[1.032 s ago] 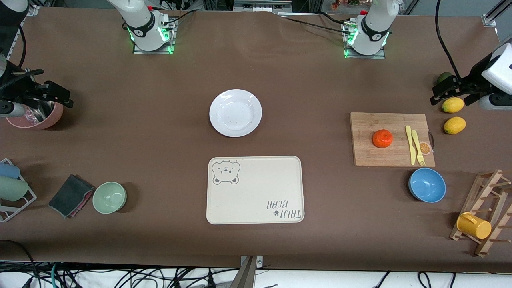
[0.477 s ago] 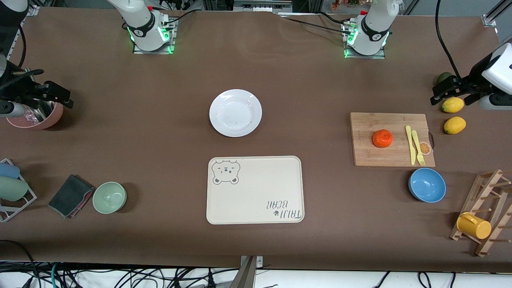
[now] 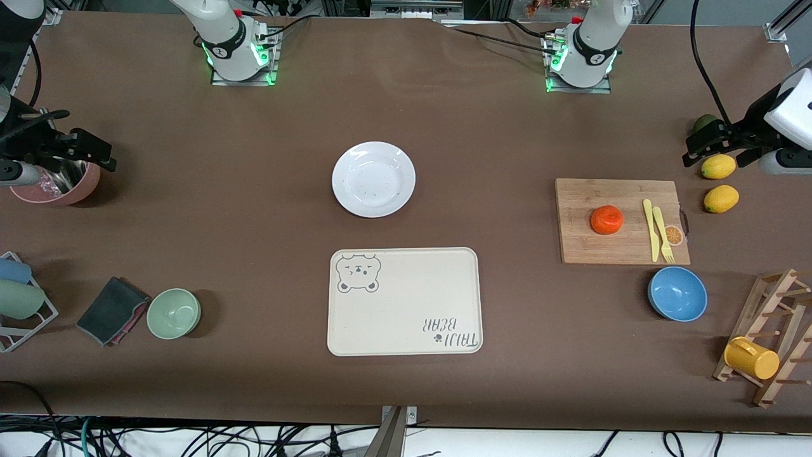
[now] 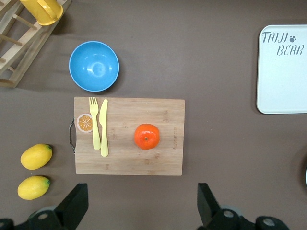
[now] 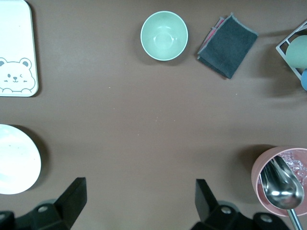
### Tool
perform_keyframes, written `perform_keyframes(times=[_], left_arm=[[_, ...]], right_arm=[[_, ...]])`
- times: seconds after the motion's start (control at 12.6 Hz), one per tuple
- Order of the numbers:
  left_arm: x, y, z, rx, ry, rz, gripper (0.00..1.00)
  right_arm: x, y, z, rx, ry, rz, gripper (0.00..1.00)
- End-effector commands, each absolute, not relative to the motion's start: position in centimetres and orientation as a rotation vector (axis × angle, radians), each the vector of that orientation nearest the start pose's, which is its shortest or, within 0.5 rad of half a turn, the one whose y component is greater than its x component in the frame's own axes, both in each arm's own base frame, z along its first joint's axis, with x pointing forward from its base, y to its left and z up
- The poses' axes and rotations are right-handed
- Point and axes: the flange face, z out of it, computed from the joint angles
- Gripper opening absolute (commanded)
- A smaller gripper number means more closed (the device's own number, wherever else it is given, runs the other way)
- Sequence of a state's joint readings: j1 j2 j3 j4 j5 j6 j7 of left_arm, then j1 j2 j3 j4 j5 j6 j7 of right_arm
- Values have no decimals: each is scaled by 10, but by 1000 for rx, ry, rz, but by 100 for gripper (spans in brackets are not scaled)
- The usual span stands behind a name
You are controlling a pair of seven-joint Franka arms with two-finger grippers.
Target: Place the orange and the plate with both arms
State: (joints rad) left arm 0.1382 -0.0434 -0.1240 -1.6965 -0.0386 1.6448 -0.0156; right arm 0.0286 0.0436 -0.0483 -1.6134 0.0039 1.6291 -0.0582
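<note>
i see two arms with white, smooth, rounded shells. each base [image 3: 240,54] is a white cylinder with a black ring, and it glows green at the bottom edge where it sits on a grey metal mounting plate on the surface. the other base [image 3: 580,57] looks the same, with a small red part near the top. black cables run from both bases. the left end effector [image 3: 713,143] is black, on a white and grey wrist. the right end effector [image 3: 79,149] is also black. in my wrist views the fingers [image 4: 72,208] are black, angular, with round screw points.
</note>
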Motion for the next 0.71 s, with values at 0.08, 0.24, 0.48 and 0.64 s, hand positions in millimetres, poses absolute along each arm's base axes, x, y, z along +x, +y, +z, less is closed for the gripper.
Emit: perform_keyframes(times=[0.08, 0.24, 0.48, 0.64], left_arm=[[549, 6, 596, -3175, -45, 32, 100], [549, 3, 593, -3177, -11, 63, 100], [559, -6, 569, -3180, 15, 136, 100], [570, -5, 534, -3168, 18, 252, 100]], right_arm=[[569, -9, 586, -3122, -51, 47, 100], [569, -9, 586, -3122, -51, 47, 100], [569, -9, 586, -3122, -51, 47, 100], [569, -9, 586, -3121, -51, 49, 100]])
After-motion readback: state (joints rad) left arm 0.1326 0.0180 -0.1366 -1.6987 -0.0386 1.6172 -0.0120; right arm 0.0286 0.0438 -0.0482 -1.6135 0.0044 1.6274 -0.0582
